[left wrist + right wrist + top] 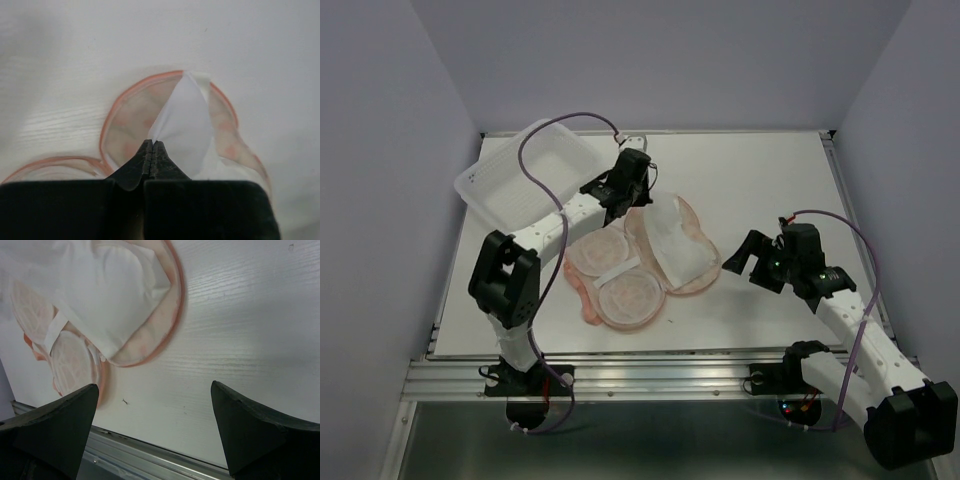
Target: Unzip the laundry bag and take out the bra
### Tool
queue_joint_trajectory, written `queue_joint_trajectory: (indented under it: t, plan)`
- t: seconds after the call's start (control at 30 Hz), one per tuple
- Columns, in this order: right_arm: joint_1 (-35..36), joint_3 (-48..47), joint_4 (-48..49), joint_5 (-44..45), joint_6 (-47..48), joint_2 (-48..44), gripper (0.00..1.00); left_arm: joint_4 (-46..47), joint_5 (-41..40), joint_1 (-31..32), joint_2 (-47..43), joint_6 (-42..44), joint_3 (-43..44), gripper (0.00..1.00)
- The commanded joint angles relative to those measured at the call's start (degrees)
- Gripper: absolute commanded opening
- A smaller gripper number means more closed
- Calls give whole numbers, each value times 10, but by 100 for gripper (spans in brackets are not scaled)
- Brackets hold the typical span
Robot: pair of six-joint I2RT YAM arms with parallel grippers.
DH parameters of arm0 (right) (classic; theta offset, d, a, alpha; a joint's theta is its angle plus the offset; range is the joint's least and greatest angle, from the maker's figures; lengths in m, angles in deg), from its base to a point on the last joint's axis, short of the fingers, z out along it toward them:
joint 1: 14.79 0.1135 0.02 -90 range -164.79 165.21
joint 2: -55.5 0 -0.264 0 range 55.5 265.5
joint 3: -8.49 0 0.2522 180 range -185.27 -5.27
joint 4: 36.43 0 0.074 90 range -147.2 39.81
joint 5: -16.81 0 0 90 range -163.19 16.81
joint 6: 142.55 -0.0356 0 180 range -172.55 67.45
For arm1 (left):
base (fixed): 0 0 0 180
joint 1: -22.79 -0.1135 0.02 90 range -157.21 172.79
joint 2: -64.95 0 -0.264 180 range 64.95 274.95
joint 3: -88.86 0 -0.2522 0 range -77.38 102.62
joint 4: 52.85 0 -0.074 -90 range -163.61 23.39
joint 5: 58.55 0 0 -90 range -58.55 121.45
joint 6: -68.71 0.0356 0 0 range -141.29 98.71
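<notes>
The left claw [152, 148] is clenched on an edge of the white bra [182, 120]. The bra drapes away from the claw's tips over the laundry bag [620, 295], which lies opened flat just below. The right claw [155, 387] gapes wide, holding nothing, with the bag beyond its left finger.

White table [770, 180]; laundry bag [630, 295] lying open mid-table; white perforated basket [520, 175] at far-left corner

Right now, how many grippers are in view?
2. The left gripper is at the far end of the laundry bag, shut on the bra. The right gripper is open, right of the bag, touching nothing.
</notes>
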Motion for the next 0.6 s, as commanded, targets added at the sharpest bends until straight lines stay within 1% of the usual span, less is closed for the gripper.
queue_joint_trajectory:
  t: [0.0, 0.13, 0.27, 0.43, 0.53, 0.57]
  plan:
    - [1, 2, 23, 3, 4, -8, 100, 8, 43, 1, -91, 13, 23, 0]
    - [1, 8, 25, 2, 3, -13, 100, 3, 57, 1, -142, 15, 40, 0]
    - [1, 8, 24, 2, 4, -13, 100, -3, 54, 1, -192, 17, 85, 0]
    - [1, 5, 23, 1, 9, -9, 100, -11, 32, -6, -219, 20, 146, 0]
    - [1, 4, 24, -1, 9, -6, 100, -25, 30, -30, -217, 20, 197, 0]
    - [1, 5, 25, -2, 9, -6, 100, -32, 30, -46, -214, 20, 229, 0]
